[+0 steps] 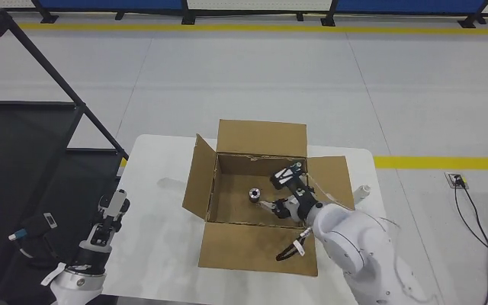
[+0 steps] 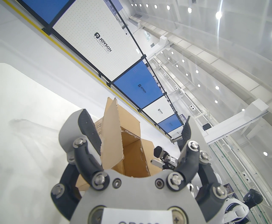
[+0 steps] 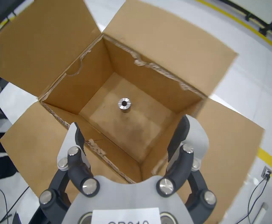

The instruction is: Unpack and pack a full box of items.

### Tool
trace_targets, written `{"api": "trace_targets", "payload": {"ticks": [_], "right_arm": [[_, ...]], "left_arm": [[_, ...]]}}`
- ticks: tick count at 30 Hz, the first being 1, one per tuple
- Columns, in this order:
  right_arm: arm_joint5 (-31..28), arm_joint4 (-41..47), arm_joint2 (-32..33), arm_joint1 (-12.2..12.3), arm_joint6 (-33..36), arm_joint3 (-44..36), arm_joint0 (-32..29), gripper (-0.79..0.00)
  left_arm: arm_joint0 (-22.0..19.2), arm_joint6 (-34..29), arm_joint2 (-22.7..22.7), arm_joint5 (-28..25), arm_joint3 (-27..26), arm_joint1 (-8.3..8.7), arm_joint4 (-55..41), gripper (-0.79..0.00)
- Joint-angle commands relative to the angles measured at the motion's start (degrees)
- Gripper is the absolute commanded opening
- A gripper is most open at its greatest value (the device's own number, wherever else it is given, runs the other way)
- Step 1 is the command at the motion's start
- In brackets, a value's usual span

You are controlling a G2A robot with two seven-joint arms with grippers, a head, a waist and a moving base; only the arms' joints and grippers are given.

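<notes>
Bright, even light falls from rows of ceiling lamps (image 2: 218, 14), and the strongest throws a pale streak and haze across the left wrist view. The white counter (image 1: 164, 229) is nearly washed out. Inside the box (image 3: 148, 42) the walls are shaded, and a dark patch on its floor may be shadow or stain. Straight lines bow toward the edges of both wrist views

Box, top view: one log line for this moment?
box: open, flaps out | inside: one metal sleeve on box floor | right pincer: open, empty, above box | left pincer: open, empty, away from box
</notes>
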Motion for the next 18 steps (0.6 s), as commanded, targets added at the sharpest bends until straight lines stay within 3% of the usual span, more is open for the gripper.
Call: {"api": "trace_targets", "payload": {"ticks": [1, 8, 13, 18], "right_arm": [[1.44, 1.64, -5.64, -1.26, 0.56, 8.40, 5.77, 0.000], [5.03, 7.47, -17.08, -6.51, -2.19, 32.48, 19.18, 0.000], [5.71, 12.07, -20.39, -9.76, -6.28, 46.71, 24.81, 0.000], [4.12, 15.21, -21.84, -12.04, -9.32, 56.05, 28.03, 0.000]], "left_arm": [[0.84, 0.80, -0.60, 0.01, 0.02, 0.03, -0.58, 0.000], [1.22, 1.14, -0.95, -0.03, -0.01, 0.05, -0.86, 0.000], [1.22, 1.14, -0.95, -0.03, -0.01, 0.05, -0.86, 0.000], [1.22, 1.14, -0.95, -0.03, -0.01, 0.05, -0.86, 0.000]]}}
